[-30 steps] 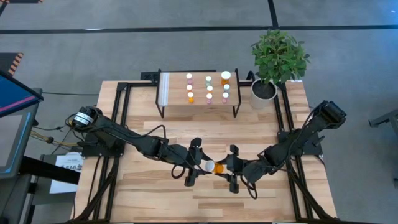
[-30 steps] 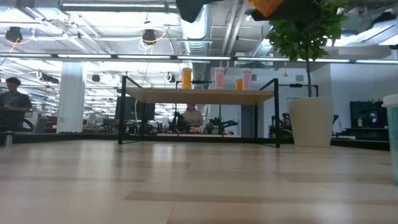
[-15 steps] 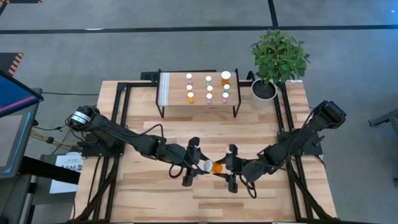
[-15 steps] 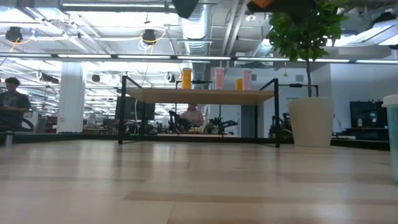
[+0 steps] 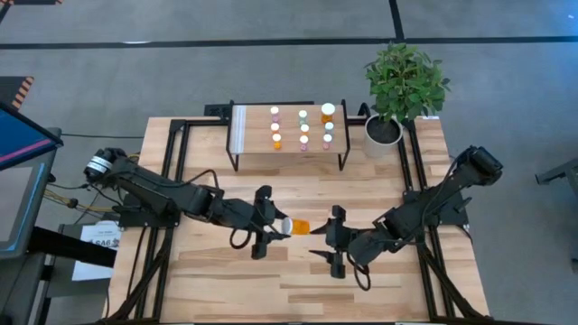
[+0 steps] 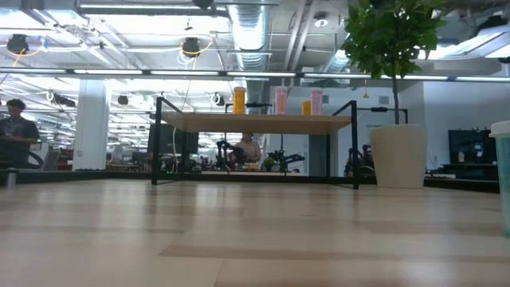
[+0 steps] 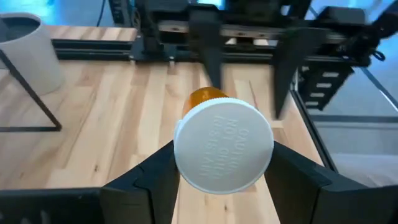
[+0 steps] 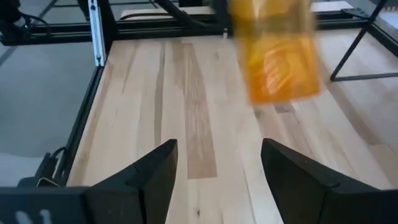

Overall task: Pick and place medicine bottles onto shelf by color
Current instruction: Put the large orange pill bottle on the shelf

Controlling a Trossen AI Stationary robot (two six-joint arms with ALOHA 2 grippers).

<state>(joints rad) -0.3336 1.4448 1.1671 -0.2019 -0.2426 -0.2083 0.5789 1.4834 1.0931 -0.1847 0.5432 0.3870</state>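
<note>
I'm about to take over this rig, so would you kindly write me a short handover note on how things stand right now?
Left gripper: shut on an orange bottle, held by its white cap end above mid-table.
Right gripper: open, empty, facing the bottle's orange end with a gap.
Shelf at the back of the table: nine bottles standing in three columns of three.
Done: the bottle is in the left gripper alone.
Left: set this orange bottle on the shelf with the other orange ones. One other loose bottle, a teal one, shows on the table.

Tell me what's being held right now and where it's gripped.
The left gripper holds an orange bottle by its white-capped end, sideways above the table. The right gripper is open and holds nothing.
</note>
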